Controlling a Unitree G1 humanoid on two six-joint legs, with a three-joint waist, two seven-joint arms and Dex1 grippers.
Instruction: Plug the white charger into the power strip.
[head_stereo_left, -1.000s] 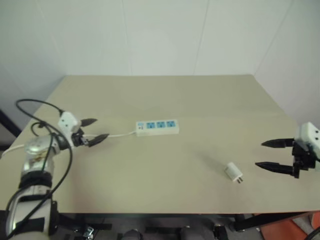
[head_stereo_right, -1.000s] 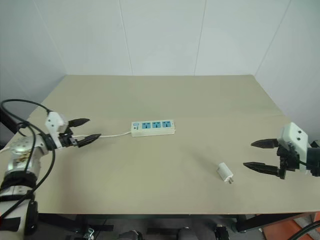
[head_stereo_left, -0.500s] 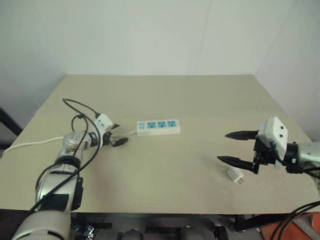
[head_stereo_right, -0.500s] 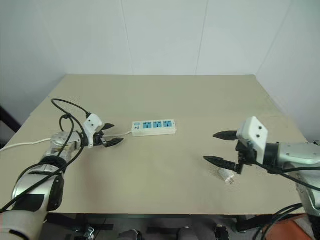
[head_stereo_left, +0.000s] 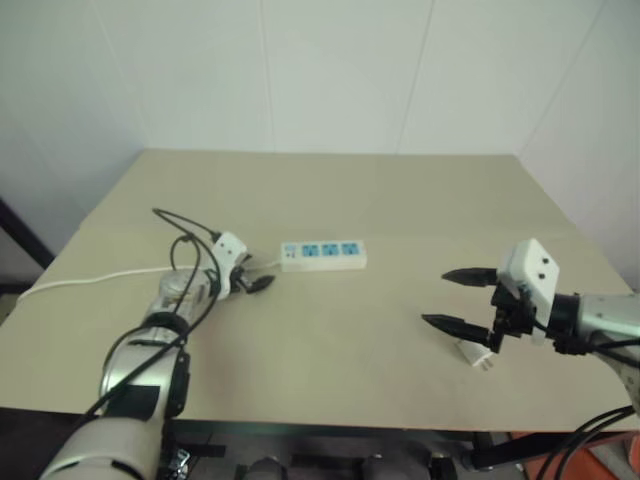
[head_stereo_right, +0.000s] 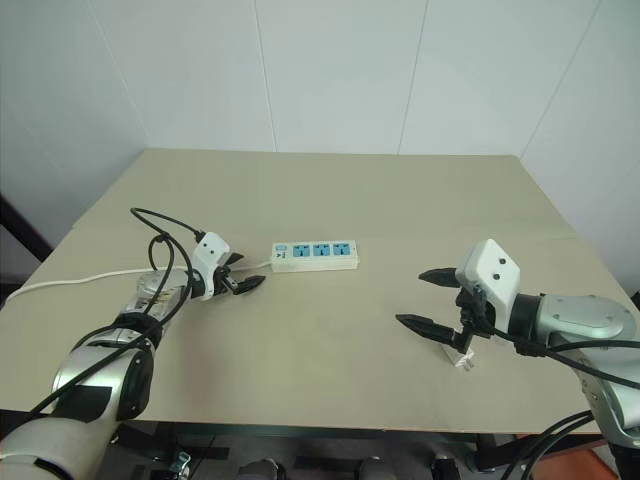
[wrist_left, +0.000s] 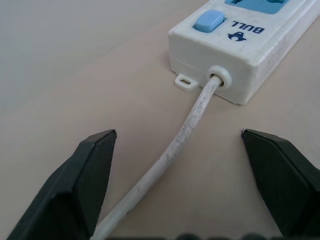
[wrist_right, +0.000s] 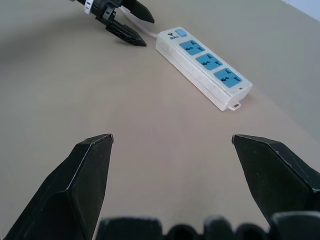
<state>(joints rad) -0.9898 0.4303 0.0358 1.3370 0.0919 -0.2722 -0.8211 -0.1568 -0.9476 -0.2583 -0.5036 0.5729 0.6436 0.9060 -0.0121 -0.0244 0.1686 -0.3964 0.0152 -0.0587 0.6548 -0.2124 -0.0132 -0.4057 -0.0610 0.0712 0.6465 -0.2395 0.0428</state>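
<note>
The power strip (head_stereo_left: 323, 255) lies mid-table, a white bar with three blue sockets, its switch end (wrist_left: 235, 55) facing my left gripper. My left gripper (head_stereo_left: 258, 277) is open, low over the table, its fingers on either side of the strip's white cord (wrist_left: 185, 130) just short of the switch end. The white charger (head_stereo_right: 460, 355) lies on the table at the right, partly hidden beneath my right gripper (head_stereo_right: 411, 297). That gripper is open, holds nothing, and points left toward the strip (wrist_right: 202, 67), with its fingertips reaching past the charger.
The tan table (head_stereo_left: 330, 200) meets white walls at the back. The cord (head_stereo_left: 90, 278) trails off the table's left edge. Black cables (head_stereo_right: 160, 235) loop above my left wrist. The charger lies close to the table's front edge.
My left gripper has moved right along the cord, up to the strip's switch end. My right gripper came left over the charger a second ago and has since edged a little further left.
</note>
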